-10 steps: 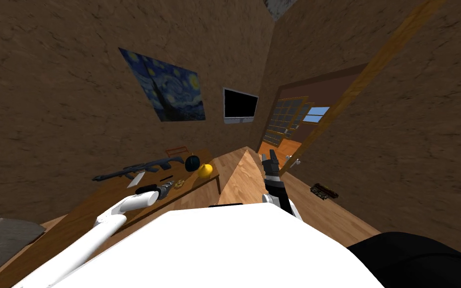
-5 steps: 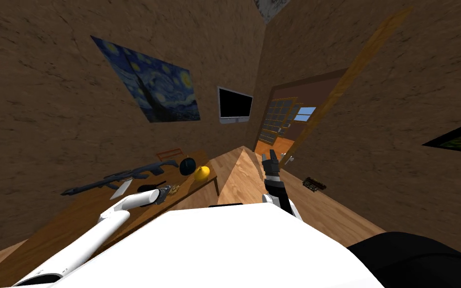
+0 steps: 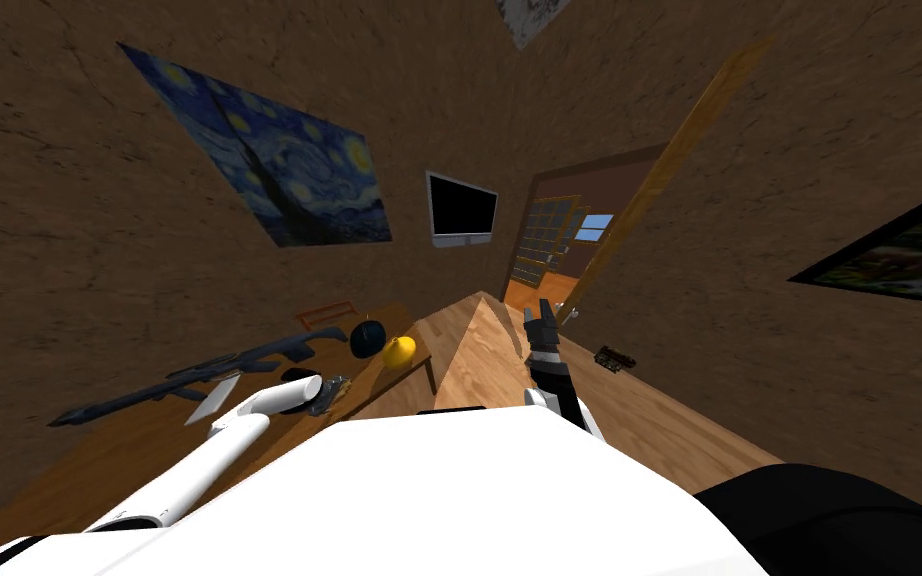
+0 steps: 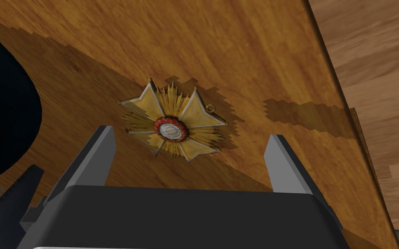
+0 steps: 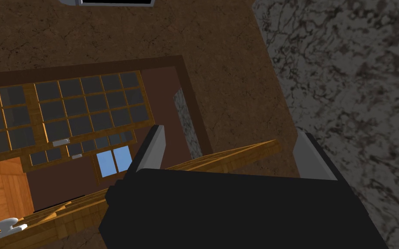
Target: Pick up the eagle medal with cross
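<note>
Two fingers (image 4: 94, 155) of the left gripper (image 4: 190, 134) are held wide apart, nothing between them, and the eagle medal with cross (image 4: 172, 125) is seen just beyond them, roughly centred in the gap. The medal lies flat and face up on the wooden table (image 4: 237, 43), a little in from the edge beyond which the floor (image 4: 376, 86) is seen. It is judged to be light, thin and stiff, probably metal and somewhat slippery. Because it hugs the wood, little side is offered for a pinch. A hold is best taken across two opposite outer edges of the star, with the blades brought down until the table is all but touched; the fine gold rays and the small hanging ring are best left alone. No true long axis is shown, since the piece is about as broad as it is long. Its four white-edged arms are set diagonally to the line between the fingers, around a white centre ringed in red. The ring, which marks its top, is pointed toward the table's edge. A dark rounded thing (image 4: 4, 108) is seen beside the left finger, well clear of the medal. The right gripper (image 3: 541, 320) is held up ahead of the torso, its fingers likewise apart and empty.
</note>
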### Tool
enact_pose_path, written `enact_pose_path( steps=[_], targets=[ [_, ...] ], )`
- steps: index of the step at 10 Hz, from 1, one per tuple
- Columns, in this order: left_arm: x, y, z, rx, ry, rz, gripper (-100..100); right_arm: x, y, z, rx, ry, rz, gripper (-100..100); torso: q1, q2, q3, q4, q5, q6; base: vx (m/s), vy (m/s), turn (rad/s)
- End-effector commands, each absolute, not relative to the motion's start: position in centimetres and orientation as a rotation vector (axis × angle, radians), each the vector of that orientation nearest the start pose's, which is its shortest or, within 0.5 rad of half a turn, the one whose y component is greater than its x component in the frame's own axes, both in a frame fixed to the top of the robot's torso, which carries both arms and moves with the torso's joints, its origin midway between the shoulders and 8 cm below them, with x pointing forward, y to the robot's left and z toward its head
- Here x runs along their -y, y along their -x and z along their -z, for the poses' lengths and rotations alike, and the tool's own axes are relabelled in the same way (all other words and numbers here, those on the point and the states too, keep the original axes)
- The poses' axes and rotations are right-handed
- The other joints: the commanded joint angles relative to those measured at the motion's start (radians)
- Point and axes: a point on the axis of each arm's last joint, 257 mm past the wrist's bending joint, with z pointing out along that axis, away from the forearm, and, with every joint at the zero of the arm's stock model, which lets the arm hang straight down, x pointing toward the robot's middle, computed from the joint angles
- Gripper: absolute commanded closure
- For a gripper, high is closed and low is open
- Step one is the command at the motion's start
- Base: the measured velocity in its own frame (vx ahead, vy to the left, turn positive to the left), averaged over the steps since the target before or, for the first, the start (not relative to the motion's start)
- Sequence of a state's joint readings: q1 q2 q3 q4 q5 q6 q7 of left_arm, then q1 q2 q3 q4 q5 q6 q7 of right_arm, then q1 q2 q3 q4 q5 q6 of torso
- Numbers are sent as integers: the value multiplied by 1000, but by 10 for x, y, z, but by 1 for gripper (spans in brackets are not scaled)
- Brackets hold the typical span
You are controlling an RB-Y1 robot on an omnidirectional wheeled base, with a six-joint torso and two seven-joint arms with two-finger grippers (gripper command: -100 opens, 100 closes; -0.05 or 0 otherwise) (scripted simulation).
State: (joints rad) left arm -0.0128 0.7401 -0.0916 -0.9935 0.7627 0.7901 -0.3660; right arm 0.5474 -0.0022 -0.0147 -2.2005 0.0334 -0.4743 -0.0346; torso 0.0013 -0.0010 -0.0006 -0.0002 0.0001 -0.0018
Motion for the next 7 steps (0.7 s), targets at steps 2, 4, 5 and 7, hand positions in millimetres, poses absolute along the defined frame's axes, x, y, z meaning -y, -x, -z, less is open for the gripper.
enact_pose_path(
  steps=[2,4,5,7],
  targets=[
    [-533,-290,513,-2114,2001,65,-100,291,-356,33,-722,-768,-1245,0,0,0,0,0,0,1,24,37,-188],
    [-526,-281,519,-2146,2039,46,-100,291,-356,33,-722,-768,-1245,0,1,0,0,0,0,0,23,42,-85],
    [-526,-281,519,-2146,2039,46,-100,291,-356,33,-722,-768,-1245,0,1,0,0,0,0,0,18,35,-61],
    [-516,-270,526,-2192,2089,26,-100,291,-356,33,-722,-768,-1245,0,1,0,0,0,0,0,16,45,-116]
  ],
)
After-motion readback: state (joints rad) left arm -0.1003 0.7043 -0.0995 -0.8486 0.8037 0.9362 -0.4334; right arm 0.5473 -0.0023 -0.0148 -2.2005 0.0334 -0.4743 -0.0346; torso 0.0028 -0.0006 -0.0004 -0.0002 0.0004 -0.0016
